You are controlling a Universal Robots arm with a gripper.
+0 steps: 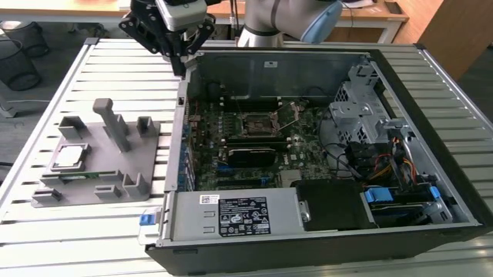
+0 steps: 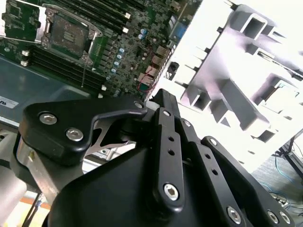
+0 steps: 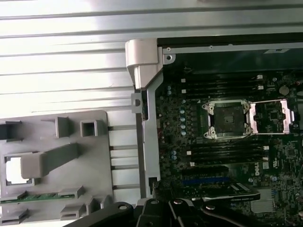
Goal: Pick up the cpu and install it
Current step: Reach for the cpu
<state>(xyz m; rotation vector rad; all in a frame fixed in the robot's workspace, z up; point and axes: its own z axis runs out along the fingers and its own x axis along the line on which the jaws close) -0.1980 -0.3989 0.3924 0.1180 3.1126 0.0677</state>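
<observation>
The cpu (image 1: 71,156) is a small silvery square lying flat in a pocket of the grey holder (image 1: 100,164) on the exterior view's left; in the first wrist view the cpu (image 3: 13,170) is partly behind a grey post. My gripper (image 1: 181,60) hangs above the case's far corner, well away from the cpu. Its black fingers (image 2: 163,109) meet at the tips with nothing between them. The black socket (image 1: 258,122) on the motherboard stands with its metal frame swung open, and shows as the socket (image 3: 226,119) and the socket (image 2: 71,33) in both wrist views.
The open computer case (image 1: 431,173) lies on a slatted metal table (image 1: 123,63), with its wall (image 3: 144,118) between holder and motherboard. A narrow green strip (image 3: 42,196) lies in the holder beside the cpu. A drive cage (image 1: 358,109) and cables (image 1: 385,167) fill the case's right side.
</observation>
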